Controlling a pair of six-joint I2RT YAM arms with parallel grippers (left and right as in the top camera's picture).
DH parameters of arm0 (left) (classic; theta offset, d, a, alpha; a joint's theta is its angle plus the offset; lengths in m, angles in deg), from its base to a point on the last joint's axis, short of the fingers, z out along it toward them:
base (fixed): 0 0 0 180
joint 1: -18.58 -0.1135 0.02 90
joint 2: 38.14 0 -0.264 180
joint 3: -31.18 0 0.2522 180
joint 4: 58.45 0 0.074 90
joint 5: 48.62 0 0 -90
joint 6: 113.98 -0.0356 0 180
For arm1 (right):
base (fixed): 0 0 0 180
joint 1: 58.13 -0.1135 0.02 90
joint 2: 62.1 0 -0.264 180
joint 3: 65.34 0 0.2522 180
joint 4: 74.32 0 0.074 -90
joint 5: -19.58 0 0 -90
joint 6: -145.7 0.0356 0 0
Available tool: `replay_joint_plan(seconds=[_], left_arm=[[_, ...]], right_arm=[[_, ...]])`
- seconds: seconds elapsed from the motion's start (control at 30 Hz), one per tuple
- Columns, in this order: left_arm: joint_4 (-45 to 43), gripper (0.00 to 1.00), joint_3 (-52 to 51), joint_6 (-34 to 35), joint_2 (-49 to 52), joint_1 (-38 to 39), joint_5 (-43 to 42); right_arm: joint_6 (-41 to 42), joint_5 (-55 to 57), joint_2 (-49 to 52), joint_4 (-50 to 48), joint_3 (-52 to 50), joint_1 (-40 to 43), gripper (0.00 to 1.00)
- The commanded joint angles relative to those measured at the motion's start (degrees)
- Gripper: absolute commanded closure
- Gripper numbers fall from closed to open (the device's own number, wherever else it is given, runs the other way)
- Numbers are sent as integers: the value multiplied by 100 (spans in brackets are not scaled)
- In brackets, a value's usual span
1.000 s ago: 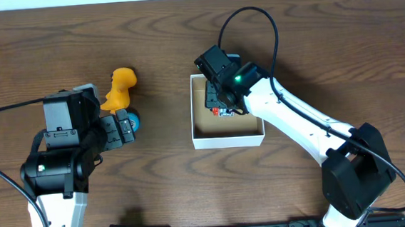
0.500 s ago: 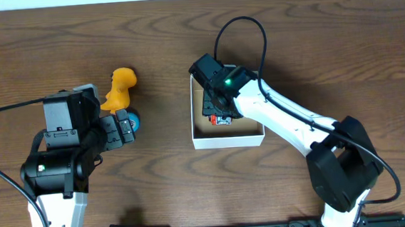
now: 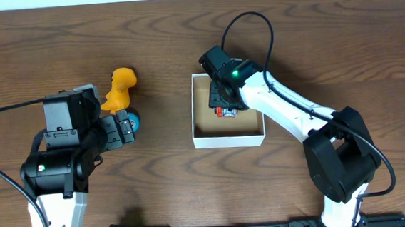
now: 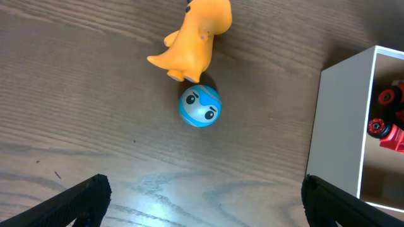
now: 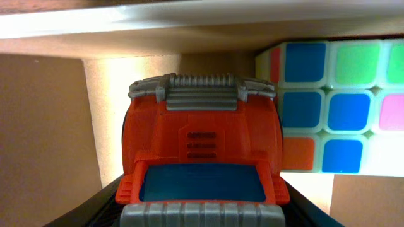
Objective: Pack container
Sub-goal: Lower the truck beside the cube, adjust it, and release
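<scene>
The container [image 3: 229, 139] is a square white-walled box with a brown inside at mid table; its wall also shows in the left wrist view [image 4: 341, 113]. My right gripper [image 3: 224, 101] is down inside it, shut on a red toy truck [image 5: 202, 145] with grey bumpers, next to a colour puzzle cube [image 5: 334, 107] against the back wall. The truck's red end shows in the overhead view [image 3: 224, 113]. My left gripper [image 3: 125, 126] is open and empty [image 4: 202, 202], just short of a blue ball with a face [image 4: 200, 106] and a yellow dinosaur [image 4: 192, 38].
The dinosaur [image 3: 120, 88] and ball [image 3: 134, 120] lie on the wooden table left of the container, touching each other. The right arm's cable arches over the container's back edge.
My right gripper has shifted inside the container, first toward the left front, then back toward the middle, with the truck. The left arm, ball and dinosaur have not moved.
</scene>
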Motion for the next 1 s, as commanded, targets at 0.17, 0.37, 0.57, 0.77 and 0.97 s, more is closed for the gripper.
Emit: replay_joint_plan(seconds=[0.17, 0.37, 0.57, 0.77, 0.97], left_arm=[[17, 2, 105, -35, 33, 17, 61], [20, 2, 105, -33, 33, 17, 63], [20, 2, 105, -35, 33, 17, 63], [20, 2, 105, -35, 33, 17, 63], [17, 2, 105, -35, 33, 17, 63]], right_arm=[[-247, 48, 31, -39, 2, -50, 70], [-247, 48, 31, -37, 2, -74, 54], [-310, 28, 31, -35, 2, -81, 35], [-310, 50, 31, -39, 2, -72, 1], [-321, 94, 26, -59, 7, -74, 3]])
